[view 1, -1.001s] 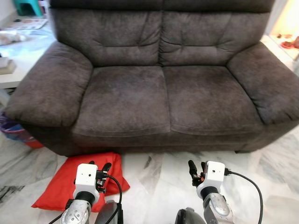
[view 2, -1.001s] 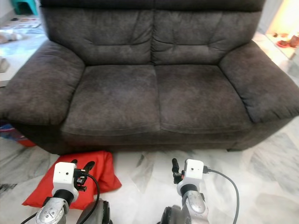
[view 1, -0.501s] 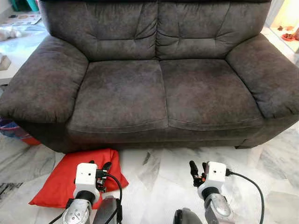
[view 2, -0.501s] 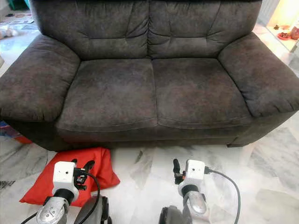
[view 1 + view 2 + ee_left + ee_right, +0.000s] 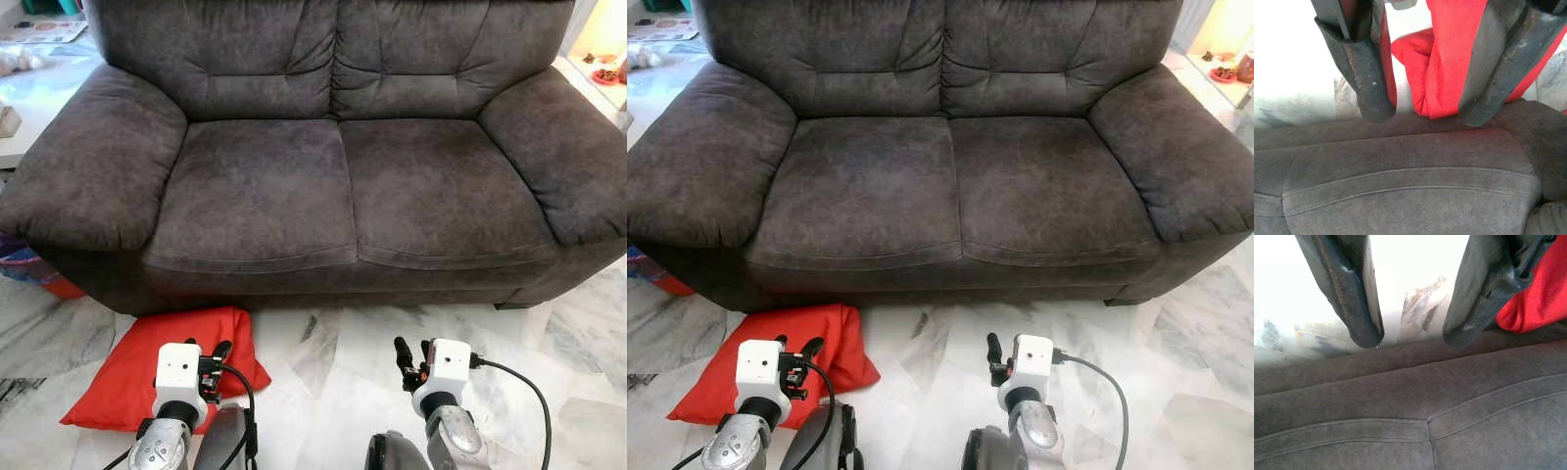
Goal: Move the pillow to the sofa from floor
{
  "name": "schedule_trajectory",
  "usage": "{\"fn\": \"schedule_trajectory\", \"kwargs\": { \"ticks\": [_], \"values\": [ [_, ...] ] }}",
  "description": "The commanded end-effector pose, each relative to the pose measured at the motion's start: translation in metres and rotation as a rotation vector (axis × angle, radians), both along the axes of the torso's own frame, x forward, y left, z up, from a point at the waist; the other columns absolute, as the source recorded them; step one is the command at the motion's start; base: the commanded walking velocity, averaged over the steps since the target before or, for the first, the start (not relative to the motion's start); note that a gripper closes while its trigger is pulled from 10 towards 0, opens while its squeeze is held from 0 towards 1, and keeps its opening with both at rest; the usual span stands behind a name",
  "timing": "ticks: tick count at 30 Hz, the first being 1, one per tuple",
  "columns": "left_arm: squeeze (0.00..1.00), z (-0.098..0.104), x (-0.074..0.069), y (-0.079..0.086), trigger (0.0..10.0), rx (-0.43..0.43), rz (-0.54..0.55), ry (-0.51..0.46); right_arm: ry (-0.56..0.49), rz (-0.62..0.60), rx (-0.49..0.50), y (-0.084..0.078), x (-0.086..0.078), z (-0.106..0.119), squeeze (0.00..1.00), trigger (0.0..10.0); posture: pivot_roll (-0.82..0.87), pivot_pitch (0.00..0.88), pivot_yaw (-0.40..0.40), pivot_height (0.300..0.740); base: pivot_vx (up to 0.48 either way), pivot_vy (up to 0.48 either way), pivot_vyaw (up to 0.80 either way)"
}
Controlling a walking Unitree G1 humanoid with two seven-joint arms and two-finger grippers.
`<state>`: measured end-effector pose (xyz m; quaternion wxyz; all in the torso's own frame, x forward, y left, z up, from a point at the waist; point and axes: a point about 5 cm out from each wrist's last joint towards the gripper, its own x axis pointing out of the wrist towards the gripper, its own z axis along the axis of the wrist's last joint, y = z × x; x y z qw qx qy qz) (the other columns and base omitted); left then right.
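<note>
Pillow (image 5: pixel 147 367), red, lies flat on the marble floor (image 5: pixel 323 362) at the front-left foot of the sofa (image 5: pixel 323 186), its top edge just beside the sofa base. Long axis runs diagonally: one corner toward the sofa, the opposite one out to the robot's left.

Left gripper (image 5: pixel 208 354) hangs over the pillow's right half, fingers apart. Left wrist view adds detail the head views lack: a bunched red fold of the pillow shows between the two fingers (image 5: pixel 1364 73), with the sofa seat front beyond. Contact with the cloth isn't clear from here; looks like it's above rather than pinching.

Right gripper (image 5: pixel 411 357) is over bare floor in front of the right seat cushion, well apart from the pillow, fingers (image 5: pixel 1352 293) spread with nothing between them. Right wrist view catches a red corner of the pillow at its edge, plus the seam between the two seat cushions.

Head views alone show what's past the sofa arms: something red and blue (image 5: pixel 34 274) on the floor by the left arm, small items (image 5: pixel 607 70) at far right, too small to identify. No readable writing or labels anywhere.
</note>
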<state>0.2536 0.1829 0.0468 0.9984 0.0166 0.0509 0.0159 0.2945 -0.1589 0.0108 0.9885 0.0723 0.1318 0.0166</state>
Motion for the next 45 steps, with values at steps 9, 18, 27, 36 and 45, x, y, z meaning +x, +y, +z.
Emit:
{"fn": "schedule_trajectory", "kwargs": {
  "ticks": [9, 18, 27, 36, 45],
  "values": [
    [0.0, -0.0033, -0.0043, 0.0053, 10.0, -0.002, 0.022, 0.018, 0.024, 0.007, 0.004, 0.0016, -0.0046, -0.0054, 0.0, 10.0, 0.17, 0.223, -0.009, 0.581, 0.0, 0.0, 0.0],
    [0.0, -0.0034, -0.0047, 0.0059, 10.0, -0.001, 0.024, 0.018, 0.025, 0.013, 0.004, 0.0024, -0.0051, -0.006, 0.0, 10.0, 0.17, 0.224, -0.01, 0.581, 0.0, 0.0, 0.0],
    [0.0, -0.0035, -0.0054, 0.0069, 10.0, -0.001, 0.029, 0.019, 0.056, 0.029, -0.011, 0.0035, -0.0058, -0.0089, 0.0, 10.0, 0.17, 0.225, -0.01, 0.552, 0.0, 0.0, 0.0],
    [0.0, -0.0031, -0.0058, 0.0079, 10.0, 0.0, 0.032, 0.018, 0.038, 0.037, -0.004, 0.0054, -0.0064, -0.0081, 0.0, 10.0, 0.17, 0.226, -0.009, 0.544, 0.0, 0.0, 0.0],
    [0.0, -0.004, -0.0069, 0.0092, 10.0, -0.004, 0.04, 0.019, 0.041, 0.033, 0.002, 0.0049, -0.0071, -0.0089, 0.0, 10.0, 0.17, 0.226, -0.009, 0.544, 0.0, 0.0, 0.0]
  ]
}}
